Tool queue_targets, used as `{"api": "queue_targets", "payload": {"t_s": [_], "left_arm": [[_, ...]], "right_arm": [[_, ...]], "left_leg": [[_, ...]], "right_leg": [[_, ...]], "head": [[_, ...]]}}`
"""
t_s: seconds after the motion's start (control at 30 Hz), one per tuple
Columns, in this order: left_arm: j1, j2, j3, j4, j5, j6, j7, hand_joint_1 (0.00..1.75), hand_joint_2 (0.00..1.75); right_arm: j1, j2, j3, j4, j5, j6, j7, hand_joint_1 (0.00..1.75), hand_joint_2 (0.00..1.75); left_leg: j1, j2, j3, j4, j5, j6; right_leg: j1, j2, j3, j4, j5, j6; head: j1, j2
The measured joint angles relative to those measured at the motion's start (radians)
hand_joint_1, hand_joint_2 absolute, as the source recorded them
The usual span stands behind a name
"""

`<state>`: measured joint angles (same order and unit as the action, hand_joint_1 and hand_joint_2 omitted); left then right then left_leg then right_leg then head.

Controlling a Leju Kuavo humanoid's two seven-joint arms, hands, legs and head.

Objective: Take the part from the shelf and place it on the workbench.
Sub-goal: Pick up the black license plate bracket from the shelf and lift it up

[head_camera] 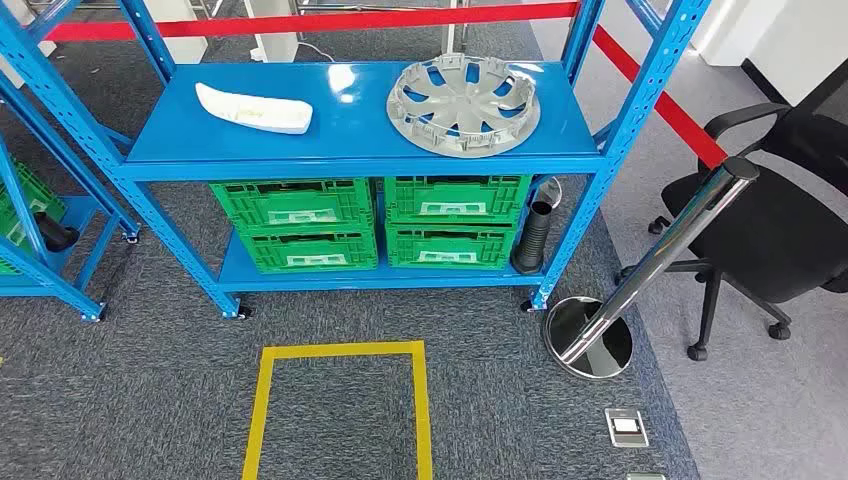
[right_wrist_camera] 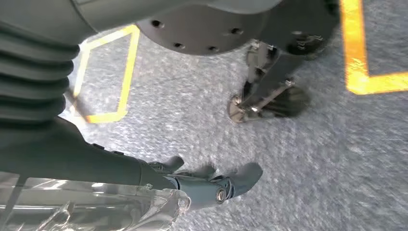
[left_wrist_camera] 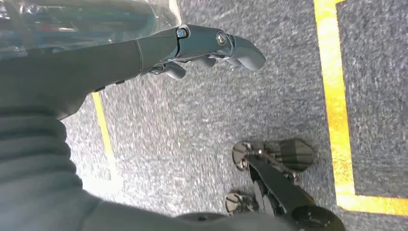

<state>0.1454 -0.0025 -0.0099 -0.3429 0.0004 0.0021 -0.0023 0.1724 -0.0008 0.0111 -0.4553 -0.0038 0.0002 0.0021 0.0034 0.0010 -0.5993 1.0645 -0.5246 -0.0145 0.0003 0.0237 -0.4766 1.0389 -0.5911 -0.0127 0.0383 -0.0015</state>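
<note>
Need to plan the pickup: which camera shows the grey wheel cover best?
Head view: the wheel cover lies whole and unobstructed on the blue shelf. Both wrist views look down at carpet, not at it.

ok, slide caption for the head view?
Blue metal shelf holding a white curved plastic part and grey round hubcap, green crates below.

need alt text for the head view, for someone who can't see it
A blue metal shelf unit holds a grey wheel cover and a white curved part on its top shelf, with four green crates below. In front, yellow tape outlines a square on grey carpet; a chrome barrier post and black office chair stand to the right.
</note>
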Motion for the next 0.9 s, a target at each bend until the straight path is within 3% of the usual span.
{"api": "queue_targets", "payload": {"t_s": [0.13,0.3,0.43,0.6,0.73,0.9], "left_arm": [[-0.001,0.0,0.0,-0.011,0.0,0.0,0.002,0.0,1.75],[0.001,-0.001,0.0,-0.019,0.0,0.0,0.002,0.0,1.75],[0.002,-0.001,0.0,-0.024,0.0,0.0,0.002,0.0,1.75],[0.0,-0.001,-0.006,-0.026,0.016,0.005,0.002,0.0,1.75],[-0.013,-0.002,-0.039,-0.028,0.079,0.03,0.002,0.0,0.0],[-0.03,-0.004,-0.102,-0.03,0.172,0.071,0.002,0.0,0.0]], "right_arm": [[-0.004,-0.001,0.0,0.009,0.0,0.0,-0.001,0.0,0.0],[-0.007,-0.001,0.0,0.016,0.0,0.0,-0.001,0.0,0.0],[-0.007,-0.001,0.0,0.019,0.0,0.0,-0.001,0.0,1.75],[-0.012,-0.001,0.007,0.023,-0.009,-0.004,0.0,0.0,1.75],[-0.028,0.0,0.042,0.027,-0.059,-0.023,0.007,0.0,0.0],[-0.048,0.001,0.106,0.033,-0.136,-0.051,0.021,0.0,0.0]], "left_leg": [[-0.001,0.003,0.001,0.0,-0.005,0.009],[-0.001,-0.002,0.002,0.0,-0.006,0.012],[-0.001,-0.003,0.003,0.0,-0.005,0.014],[-0.001,-0.003,0.008,-0.003,-0.003,0.014],[-0.001,-0.003,0.011,-0.007,-0.001,0.012],[-0.001,-0.003,0.013,-0.01,0.001,0.01]], "right_leg": [[0.001,-0.001,0.008,-0.016,-0.004,0.002],[0.0,-0.002,0.014,-0.026,-0.007,0.008],[0.001,-0.003,0.015,-0.026,-0.006,0.012],[0.001,-0.003,0.017,-0.026,-0.005,0.013],[0.001,-0.003,0.018,-0.026,-0.005,0.012],[0.001,-0.003,0.018,-0.026,-0.004,0.012]], "head": [[0.001,0.0],[0.0,0.0],[0.0,0.0],[0.0,0.0],[0.0,0.0],[0.0,0.0]]}}
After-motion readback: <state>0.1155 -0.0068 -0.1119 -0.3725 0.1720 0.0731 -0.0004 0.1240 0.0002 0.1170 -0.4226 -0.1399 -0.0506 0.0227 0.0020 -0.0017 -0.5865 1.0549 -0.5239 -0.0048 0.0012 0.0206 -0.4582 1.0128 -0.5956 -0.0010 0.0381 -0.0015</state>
